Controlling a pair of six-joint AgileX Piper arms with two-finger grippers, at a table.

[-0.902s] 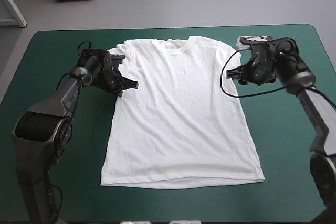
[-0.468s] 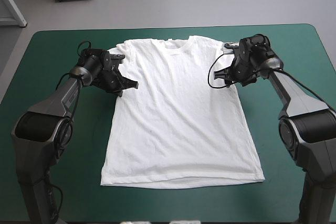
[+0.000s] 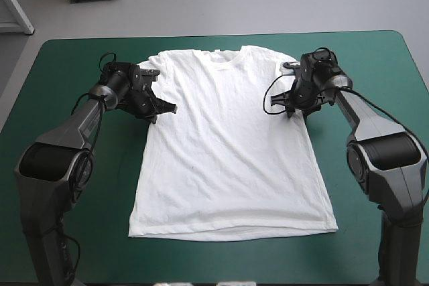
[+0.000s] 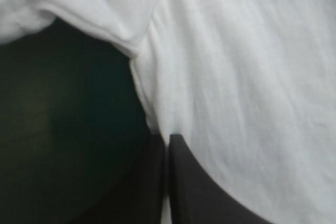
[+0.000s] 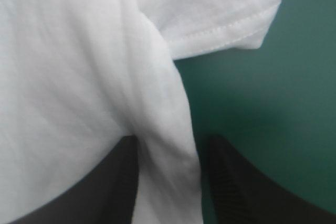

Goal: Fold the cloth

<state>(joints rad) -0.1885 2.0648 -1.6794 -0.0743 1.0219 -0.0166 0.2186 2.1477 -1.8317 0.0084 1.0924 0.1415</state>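
The T-shirt [image 3: 231, 159] lies spread flat on the teal-green cover [image 3: 60, 65], about the middle of the tabletop. Its collar [image 3: 224, 58] points to the far edge and its hem [image 3: 234, 232] runs along near the near edge. Both short sleeves stick out only a little at the shoulders, one toward the table's left edge and one toward its right.

My left gripper [image 3: 164, 108] sits low at the shirt's left side, just under the left sleeve [image 4: 79, 9], where the sleeve meets the body. In the left wrist view my two black fingers are pressed almost together into one point, with a thin sliver of white cloth between them, so I am pinching the shirt's side edge there. Bare cover shows just beside that edge.

My right gripper [image 3: 289, 106] is at the matching spot on the shirt's right side, under the right sleeve [image 5: 210, 9]. Here my fingers [image 5: 123, 177] stand spread apart, and a raised fold of the shirt's side edge runs between them. One finger lies over white cloth, the other over the cover. I cannot tell whether either touches the fold.
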